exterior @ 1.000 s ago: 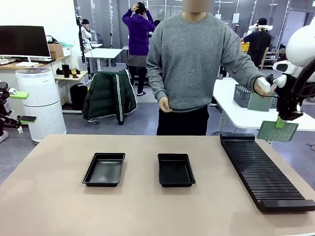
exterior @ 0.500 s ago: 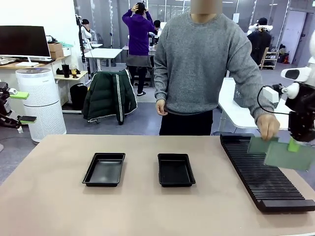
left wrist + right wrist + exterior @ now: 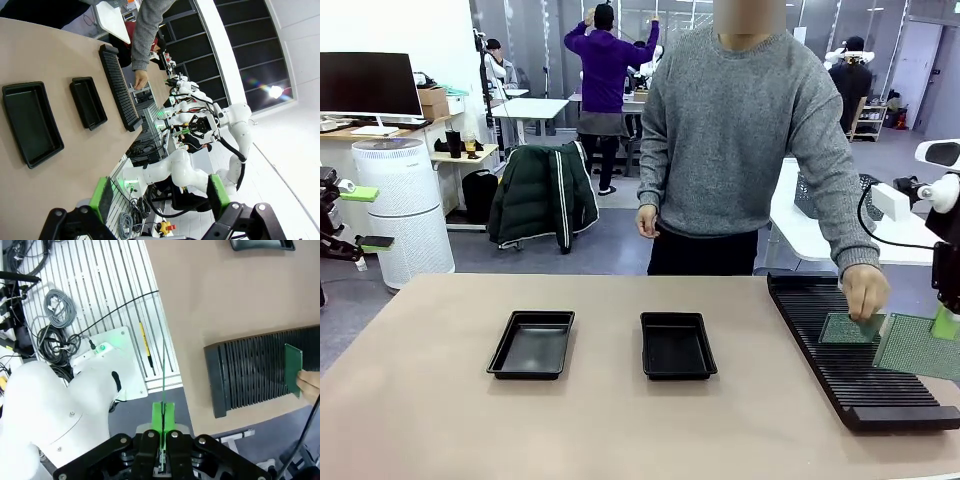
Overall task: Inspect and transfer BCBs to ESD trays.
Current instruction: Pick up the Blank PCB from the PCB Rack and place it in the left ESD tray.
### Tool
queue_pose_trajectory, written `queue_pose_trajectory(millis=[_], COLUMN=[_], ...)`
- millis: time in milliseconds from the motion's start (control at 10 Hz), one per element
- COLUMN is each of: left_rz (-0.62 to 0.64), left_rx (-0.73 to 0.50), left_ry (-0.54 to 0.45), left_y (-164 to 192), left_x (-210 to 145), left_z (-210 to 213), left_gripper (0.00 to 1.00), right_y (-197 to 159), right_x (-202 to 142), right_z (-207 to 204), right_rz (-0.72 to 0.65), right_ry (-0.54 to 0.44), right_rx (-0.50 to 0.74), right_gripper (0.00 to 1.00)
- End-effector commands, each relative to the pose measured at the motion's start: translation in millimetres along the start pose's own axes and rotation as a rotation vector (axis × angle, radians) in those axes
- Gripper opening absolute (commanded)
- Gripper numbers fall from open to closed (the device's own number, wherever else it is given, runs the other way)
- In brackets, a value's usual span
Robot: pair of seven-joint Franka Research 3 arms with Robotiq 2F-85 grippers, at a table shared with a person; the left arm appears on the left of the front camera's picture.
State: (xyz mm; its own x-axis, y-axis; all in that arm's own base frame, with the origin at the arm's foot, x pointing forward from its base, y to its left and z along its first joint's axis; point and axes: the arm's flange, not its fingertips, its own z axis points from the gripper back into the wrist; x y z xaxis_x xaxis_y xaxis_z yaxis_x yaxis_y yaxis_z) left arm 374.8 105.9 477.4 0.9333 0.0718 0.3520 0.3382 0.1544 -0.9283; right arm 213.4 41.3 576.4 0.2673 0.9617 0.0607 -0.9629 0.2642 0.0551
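— So, status?
— One BCB [image 3: 910, 348] is clamped by its edge in the right gripper [image 3: 944, 325], tilted, near the rack's [image 3: 840, 375] right side. A second BCB [image 3: 845, 328] is in the person's hand [image 3: 865, 293], down at the rack slots; seated or not, can't tell.
— And the rest?
— On the table [image 3: 620, 430], left ESD tray [image 3: 492, 362] and right ESD tray [image 3: 678, 376] sit side by side, well left of the rack. On the left gripper [image 3: 161, 187], jaws wide, holding nothing.
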Motion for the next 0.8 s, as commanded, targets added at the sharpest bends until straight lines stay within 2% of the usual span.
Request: queue_pose_trajectory(millis=[0,700], left_rz=[-0.002,-0.002], left_rx=[-0.002,-0.002], left_ry=[-0.002,-0.002], left_y=[-0.8,-0.8], left_x=[-0.3,-0.3], left_z=[0.7,0.7], left_gripper=[1.00,1.00], right_y=[5.3,5.2], right_x=[0.6,-4.1], right_z=[-9.4,-5.1], right_rz=[-0.022,-0.032], right_ry=[-0.012,-0.010], right_rx=[0.011,0.022], right_gripper=[0.02,0.02])
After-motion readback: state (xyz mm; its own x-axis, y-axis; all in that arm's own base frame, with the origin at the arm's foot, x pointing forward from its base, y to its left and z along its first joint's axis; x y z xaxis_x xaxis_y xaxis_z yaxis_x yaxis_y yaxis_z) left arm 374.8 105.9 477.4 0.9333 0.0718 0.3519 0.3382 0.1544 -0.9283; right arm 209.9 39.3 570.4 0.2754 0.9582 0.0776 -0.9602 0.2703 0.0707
